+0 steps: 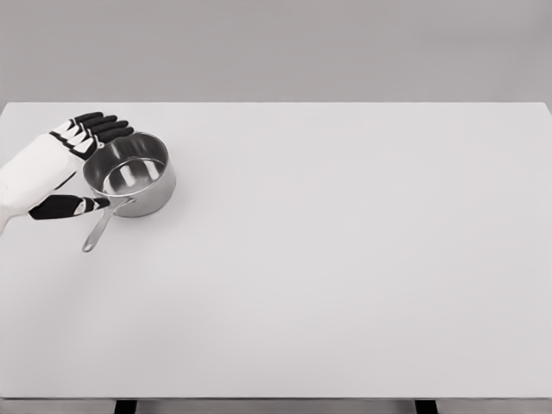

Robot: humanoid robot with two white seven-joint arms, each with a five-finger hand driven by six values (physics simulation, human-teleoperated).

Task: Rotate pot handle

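A small steel saucepan (131, 177) stands upright on the white table at the far left. Its thin handle (99, 231) points toward the near left, ending close to the table's left part. My left hand (84, 164) comes in from the left edge and lies against the pot's left side. Its black-tipped fingers (102, 127) reach along the far rim, and the thumb (69, 206) lies by the base of the handle. The fingers are spread around the pot's wall rather than closed on it. The right arm does not show.
The white table (345, 259) stretches wide to the right of the pot, with its front edge near the bottom of the view. A plain grey wall stands behind it.
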